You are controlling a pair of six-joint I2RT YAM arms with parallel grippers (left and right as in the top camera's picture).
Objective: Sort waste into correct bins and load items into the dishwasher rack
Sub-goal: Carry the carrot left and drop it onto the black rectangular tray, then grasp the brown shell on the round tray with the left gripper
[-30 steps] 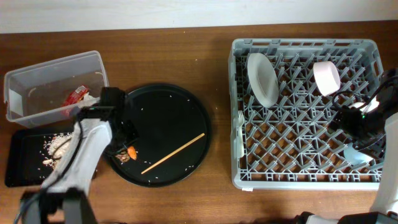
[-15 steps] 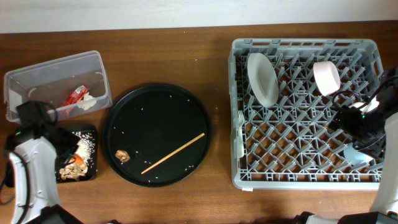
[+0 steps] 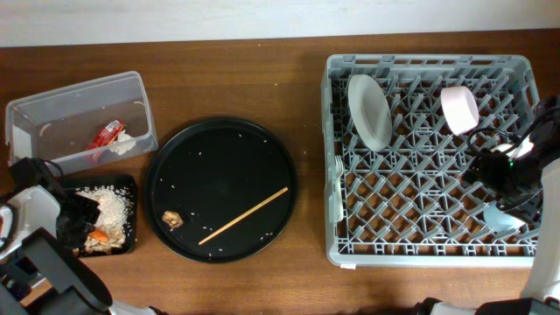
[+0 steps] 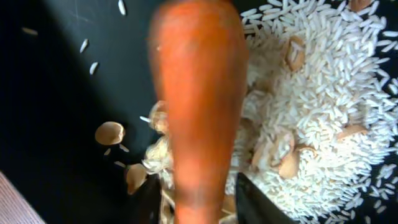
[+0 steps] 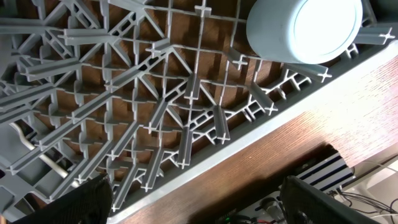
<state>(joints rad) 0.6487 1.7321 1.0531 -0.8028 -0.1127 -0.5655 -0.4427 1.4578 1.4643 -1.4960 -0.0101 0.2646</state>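
**Overhead.** Landmark: round black plate [image 3: 220,149], middle of the table [image 3: 262,70].
- On the plate: 1 chopstick [image 3: 243,215] lying diagonally, and 1 brown food scrap [image 3: 172,219] by the lower-left rim.
- Just left of the plate, low: small black tray [image 3: 127,243] with a heap of rice [image 3: 114,206].
- The left gripper [image 3: 87,223] hangs over that tray, with an orange carrot piece [image 3: 101,234] at its tip.
- Up and left of the plate: clear bin [image 3: 52,122] holding a red wrapper [image 3: 107,133] and a white tissue wad [image 3: 125,146].
- Well right of the plate: grey dishwasher rack [image 3: 420,254].
- In the rack: 1 white dish [image 3: 369,109] on edge, 1 pale cup [image 3: 459,109], and 1 fork [image 3: 339,188] along the side nearest the plate.
- The right gripper [image 3: 492,166] sits over the rack's side farthest from the plate. A pale bowl [image 3: 503,219] lies just below it.
- Neither set of jaws can be read from this height.

**Left wrist.**
- The carrot piece fills the middle of the frame, blurred and very close to the lens.
- Dark fingers [image 4: 249,202] flank its lower end, and the jaws are opening around it.
- Beneath are the tray floor, the rice and a few tan seed husks [image 4: 110,132].

**Right wrist.**
- Rack lattice below, with the bowl upside down at the top right.
- The fork is at the left edge. A strip of table runs along the rack's rim.
- Jaws spread wide, 1 finger at each bottom corner, nothing between them.
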